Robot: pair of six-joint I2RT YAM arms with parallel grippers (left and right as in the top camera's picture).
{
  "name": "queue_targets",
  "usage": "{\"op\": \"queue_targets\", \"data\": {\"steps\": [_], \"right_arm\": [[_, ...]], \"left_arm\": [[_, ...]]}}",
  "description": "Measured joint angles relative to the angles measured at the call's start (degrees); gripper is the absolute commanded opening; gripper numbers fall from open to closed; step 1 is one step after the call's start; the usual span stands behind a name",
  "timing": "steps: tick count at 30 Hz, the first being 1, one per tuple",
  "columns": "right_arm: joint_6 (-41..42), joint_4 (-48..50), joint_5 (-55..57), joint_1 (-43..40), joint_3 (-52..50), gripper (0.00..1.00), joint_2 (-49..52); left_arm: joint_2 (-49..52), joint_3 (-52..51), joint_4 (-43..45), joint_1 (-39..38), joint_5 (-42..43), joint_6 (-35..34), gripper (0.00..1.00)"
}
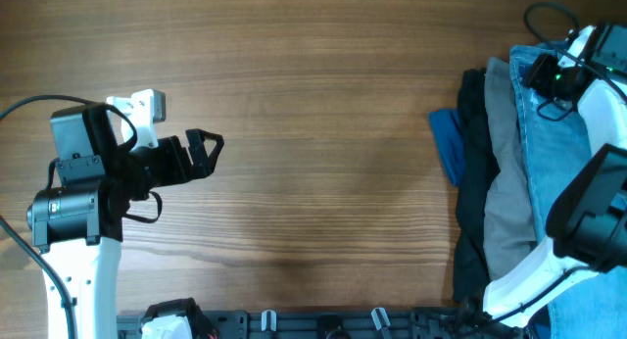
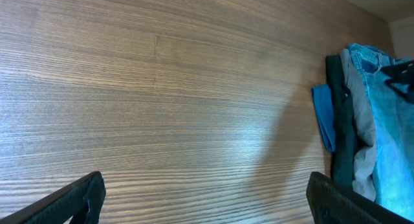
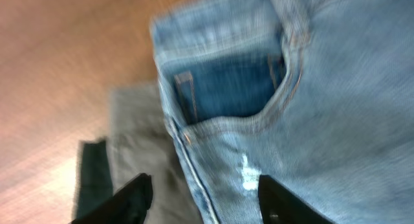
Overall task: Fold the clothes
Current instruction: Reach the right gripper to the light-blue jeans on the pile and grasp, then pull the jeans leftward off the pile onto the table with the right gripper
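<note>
Jeans (image 3: 310, 120) atop clothes pile (image 1: 505, 187); R gripper (image 3: 204, 185) half open just over them, L gripper (image 1: 209, 155) spread wide, empty.

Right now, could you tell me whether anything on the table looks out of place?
Nothing looks damaged. The clothes sit in a rumpled heap at the right edge of the table: jeans on top, grey garment and black garment beneath, with a bright-blue garment poking out sideways.

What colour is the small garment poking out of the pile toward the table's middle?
Bright blue. The garment shows best in the overhead view.
</note>
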Motion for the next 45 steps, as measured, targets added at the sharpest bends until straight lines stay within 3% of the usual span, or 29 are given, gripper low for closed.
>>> {"op": "queue_targets", "data": {"steps": [5,7,8,9,10,13,15,20,27,34,38,43,45], "right_arm": [[-0.96,-1.09,-0.04,0.28,0.00,0.49,4.85],[-1.14,-1.09,-0.04,0.31,0.00,0.38,5.16],[-1.64,-1.05,-0.04,0.28,0.00,0.20,5.16],[-1.92,-1.07,-0.02,0.28,0.00,0.10,5.16],[-1.88,-1.11,0.24,0.31,0.00,0.08,5.16],[0.17,-1.05,2.01,0.24,0.00,0.11,5.16],[0.96,-1.05,2.19,0.22,0.00,0.05,5.16],[2.08,-1.05,1.40,-0.85,0.00,0.04,5.16],[2.80,-0.92,-7.78,-4.04,0.00,0.04,1.97],[3.58,-1.53,-18.58,-4.76,3.02,0.04,-21.05],[4.02,-1.49,-22.53,5.35,3.80,0.04,-32.33],[5.38,-1.09,-24.72,32.63,4.42,0.05,-33.35],[5.55,-1.09,-24.13,44.22,4.46,0.31,-30.23]], "left_arm": [[0.00,0.00,0.04,0.00,0.00,0.00,1.00],[0.00,0.00,0.04,0.00,0.00,0.00,1.00],[0.00,0.00,0.04,0.00,0.00,0.00,1.00],[0.00,0.00,0.04,0.00,0.00,0.00,1.00],[0.00,0.00,0.04,0.00,0.00,0.00,1.00],[0.00,0.00,0.04,0.00,0.00,0.00,1.00],[0.00,0.00,0.04,0.00,0.00,0.00,1.00],[0.00,0.00,0.04,0.00,0.00,0.02,1.00],[0.00,0.00,0.28,0.00,0.02,0.00,1.00],[-0.42,0.37,1.70,2.23,0.17,-5.25,1.00],[-1.86,5.62,0.85,6.91,0.11,-8.20,1.00],[-5.49,15.43,0.46,9.77,-0.11,-9.05,1.00],[-6.91,18.86,0.39,9.97,-0.50,-9.03,1.00]]}}
